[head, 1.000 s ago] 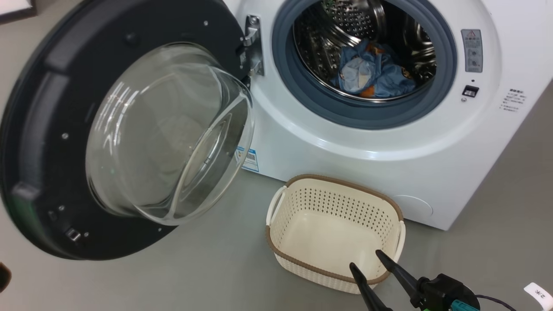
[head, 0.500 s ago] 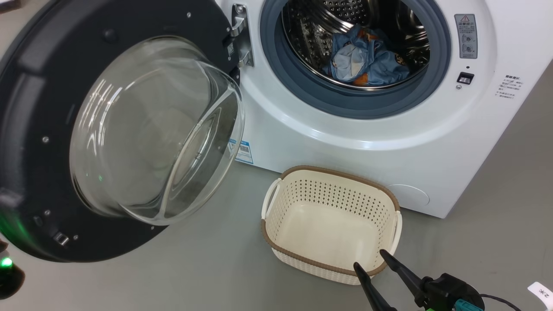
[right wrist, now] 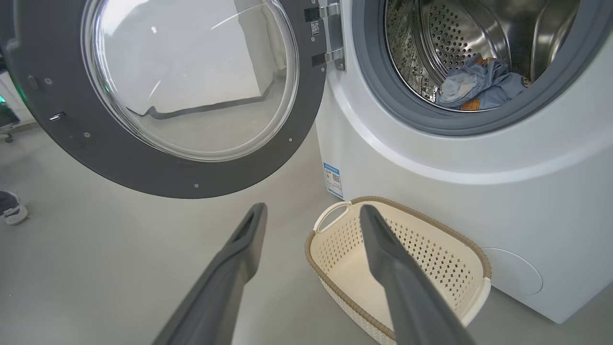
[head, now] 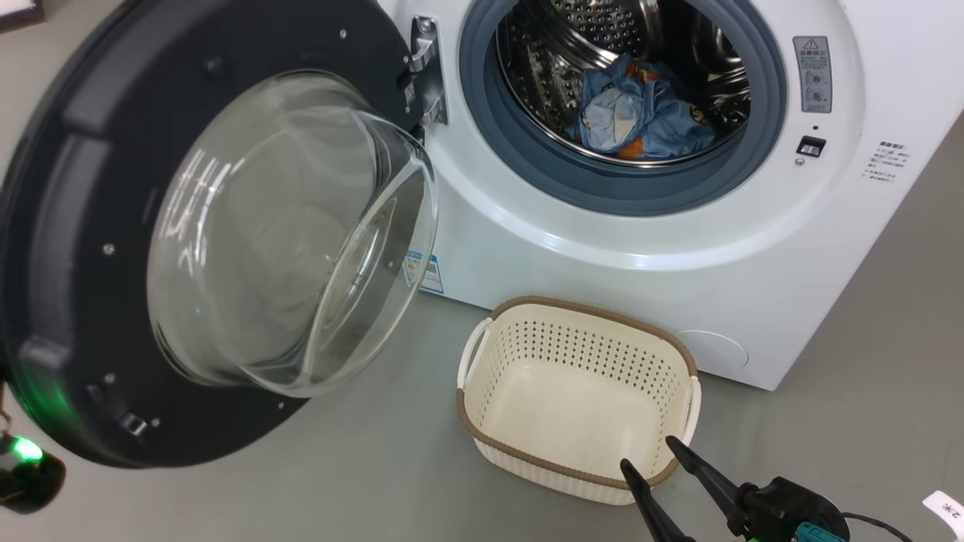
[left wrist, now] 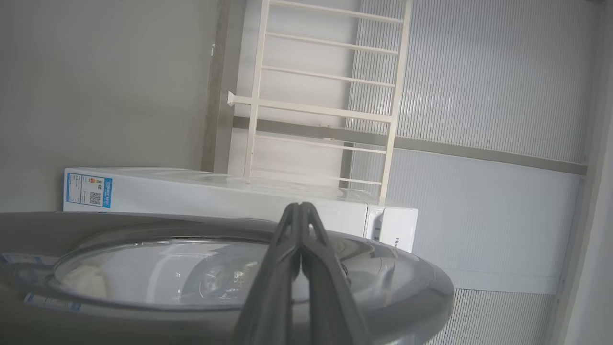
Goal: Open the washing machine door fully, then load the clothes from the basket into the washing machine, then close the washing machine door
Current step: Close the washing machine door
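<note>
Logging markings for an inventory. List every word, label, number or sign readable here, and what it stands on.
"His": start of a brand name on the washing machine, cut off by the door.
"2米", seemingly: white tag on the floor.
Warning triangle: grey sticker on the machine's front; its print is too small.
Blue label, low on the front: too small.
Small print at the front's right edge: too small.
</note>
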Robot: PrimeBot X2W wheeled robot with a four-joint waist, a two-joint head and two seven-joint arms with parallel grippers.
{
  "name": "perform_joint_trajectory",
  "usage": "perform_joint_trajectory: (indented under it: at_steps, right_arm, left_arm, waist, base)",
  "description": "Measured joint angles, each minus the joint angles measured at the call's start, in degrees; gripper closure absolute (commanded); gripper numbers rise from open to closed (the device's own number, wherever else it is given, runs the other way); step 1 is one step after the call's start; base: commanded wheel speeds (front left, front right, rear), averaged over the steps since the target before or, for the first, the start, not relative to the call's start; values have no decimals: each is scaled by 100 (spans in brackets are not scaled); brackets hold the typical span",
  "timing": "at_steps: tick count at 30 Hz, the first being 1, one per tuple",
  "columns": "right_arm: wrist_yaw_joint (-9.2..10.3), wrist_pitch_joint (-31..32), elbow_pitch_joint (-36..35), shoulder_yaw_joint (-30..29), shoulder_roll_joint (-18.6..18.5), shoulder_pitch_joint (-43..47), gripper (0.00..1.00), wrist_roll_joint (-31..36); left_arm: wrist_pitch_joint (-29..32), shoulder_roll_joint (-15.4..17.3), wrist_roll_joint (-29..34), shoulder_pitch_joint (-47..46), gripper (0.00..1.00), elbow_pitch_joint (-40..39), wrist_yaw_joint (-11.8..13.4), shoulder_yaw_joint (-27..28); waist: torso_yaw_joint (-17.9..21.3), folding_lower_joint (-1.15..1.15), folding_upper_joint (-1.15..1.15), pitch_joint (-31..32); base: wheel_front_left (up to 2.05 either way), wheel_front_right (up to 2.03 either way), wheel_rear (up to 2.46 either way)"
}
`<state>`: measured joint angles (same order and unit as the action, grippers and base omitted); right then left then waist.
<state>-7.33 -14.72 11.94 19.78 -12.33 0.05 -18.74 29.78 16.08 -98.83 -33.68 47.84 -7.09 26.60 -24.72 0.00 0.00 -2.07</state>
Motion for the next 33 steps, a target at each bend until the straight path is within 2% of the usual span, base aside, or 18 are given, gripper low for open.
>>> perform_joint_trajectory:
  at_steps: [6, 12, 22, 33]
  right_arm:
    - [0, 0, 0, 7, -3, 0, 0, 0]
    - [0, 0, -4, -29, 16, 1, 0, 0]
    - [0, 0, -19, -148, 163, 2, 0, 0]
    - [0, 0, -51, -219, 300, 3, 0, 0]
  left_arm:
    - [599, -80, 82, 428, 100, -398, -26, -258]
    - [992, -452, 42, 846, 100, -912, -21, -348]
    - [1394, -822, -245, 1529, 100, -1959, -20, -267]
    - [1602, -1181, -210, 2185, 100, -3170, 248, -744]
  waist:
    - [55, 0, 0, 61]
    - [112, 0, 0, 66]
    - [195, 0, 0, 61]
    - [330, 0, 0, 75]
  base:
    - [0, 0, 0]
    - [0, 0, 0]
    - [0, 0, 0]
    - [0, 0, 0]
